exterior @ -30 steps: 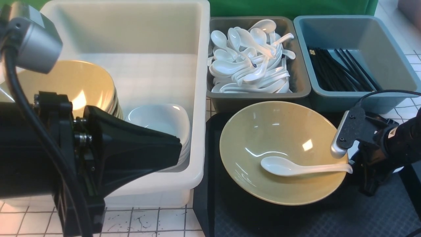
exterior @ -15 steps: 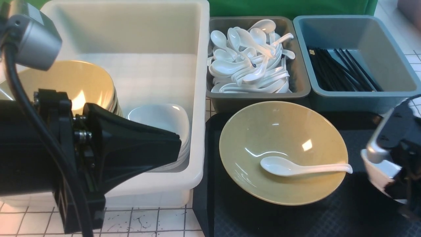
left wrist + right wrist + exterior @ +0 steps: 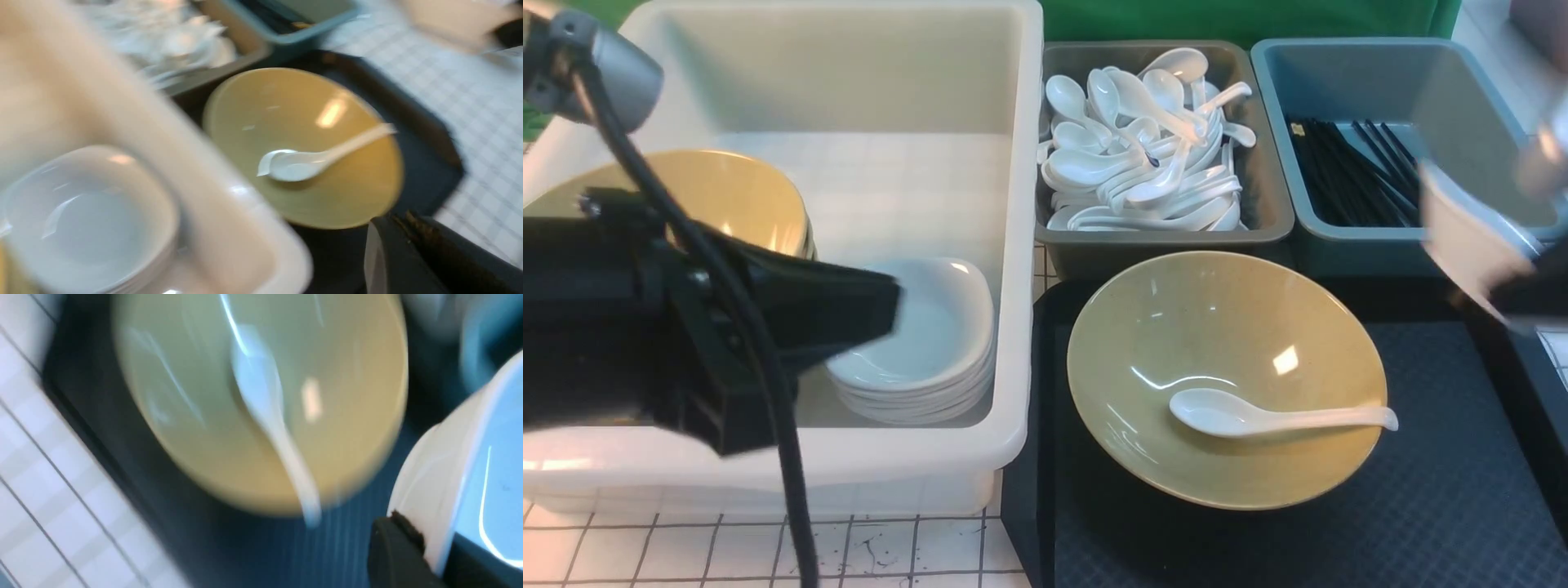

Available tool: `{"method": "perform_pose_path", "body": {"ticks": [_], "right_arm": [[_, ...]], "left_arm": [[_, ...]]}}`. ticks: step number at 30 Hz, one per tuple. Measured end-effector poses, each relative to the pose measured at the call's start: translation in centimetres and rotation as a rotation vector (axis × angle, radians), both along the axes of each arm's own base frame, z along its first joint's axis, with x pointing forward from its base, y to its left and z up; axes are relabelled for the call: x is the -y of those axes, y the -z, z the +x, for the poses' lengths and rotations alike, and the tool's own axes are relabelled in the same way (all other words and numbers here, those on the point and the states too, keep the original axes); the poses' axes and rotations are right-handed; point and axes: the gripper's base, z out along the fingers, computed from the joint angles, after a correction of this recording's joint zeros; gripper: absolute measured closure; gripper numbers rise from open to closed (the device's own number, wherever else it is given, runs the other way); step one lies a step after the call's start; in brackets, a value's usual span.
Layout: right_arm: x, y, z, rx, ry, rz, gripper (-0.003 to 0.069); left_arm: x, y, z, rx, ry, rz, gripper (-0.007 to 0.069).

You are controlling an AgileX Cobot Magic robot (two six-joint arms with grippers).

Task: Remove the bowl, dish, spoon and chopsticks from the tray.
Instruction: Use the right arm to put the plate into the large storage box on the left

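The yellow bowl (image 3: 1225, 376) stands on the black tray (image 3: 1421, 498) with the white spoon (image 3: 1258, 418) lying in it, handle to the right. My right gripper (image 3: 1515, 294) is blurred at the right edge. It is shut on the small white dish (image 3: 1466, 241) and holds it tilted in the air by the blue-grey bin's front. In the right wrist view the dish's rim (image 3: 445, 477) sits between the black fingers (image 3: 394, 547). My left gripper (image 3: 890, 306) is shut and empty over the white bin. Black chopsticks (image 3: 1356, 171) lie in the blue-grey bin; none show on the tray.
A big white bin (image 3: 1013, 245) at the left holds stacked yellow bowls (image 3: 727, 196) and stacked white dishes (image 3: 931, 351). A grey bin (image 3: 1266, 220) behind the tray holds several white spoons. The blue-grey bin (image 3: 1339, 245) is at the back right.
My right gripper has lifted the dish off the tray's right side and carried it up and back toward the blue-grey bin. My left gripper has drawn back to the left.
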Motion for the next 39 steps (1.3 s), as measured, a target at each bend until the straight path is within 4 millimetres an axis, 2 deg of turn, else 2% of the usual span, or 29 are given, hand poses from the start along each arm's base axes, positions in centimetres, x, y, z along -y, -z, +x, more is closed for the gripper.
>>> {"method": "perform_pose_path", "body": {"ticks": [3, 5, 6, 7, 12, 17, 22, 29, 39], "right_arm": [[-4.7, -2.4, 0.9, 0.052, -0.171, 0.015, 0.0603], [-7.6, -2.8, 1.5, 0.071, -0.26, -0.003, 0.0603], [-10.0, -2.8, 2.0, 0.079, -0.32, -0.023, 0.0603], [-11.5, -2.7, 2.5, 0.088, -0.354, -0.045, 0.0603], [-19.9, 0.1, 4.5, 0.051, -0.495, -0.163, 0.0602], [-25.0, 3.1, 6.0, 0.011, -0.529, -0.214, 0.0602], [-27.0, 4.6, 7.5, 0.015, -0.486, -0.219, 0.0601], [-28.6, 7.3, 9.1, 0.029, -0.442, -0.255, 0.0599], [-29.5, 10.0, 10.1, 0.025, -0.489, -0.313, 0.0599]], "left_arm": [[-1.2, -0.2, -0.3, 0.004, -0.127, 0.012, 0.0625], [-1.9, -0.6, -1.0, 0.005, -0.19, -0.016, 0.0625], [-2.3, -0.9, -1.5, 0.011, -0.224, -0.031, 0.0625], [-2.7, -1.0, -1.9, 0.019, -0.251, -0.037, 0.0625], [-5.0, -1.7, -4.9, 0.04, -0.38, -0.07, 0.0625], [-6.6, -1.6, -7.1, 0.039, -0.455, -0.066, 0.0625], [-7.3, -1.7, -8.6, 0.066, -0.466, -0.092, 0.0625], [-7.4, -1.6, -8.8, 0.066, -0.465, -0.084, 0.0625], [-7.4, -1.6, -8.8, 0.074, -0.459, -0.072, 0.0625]]}}
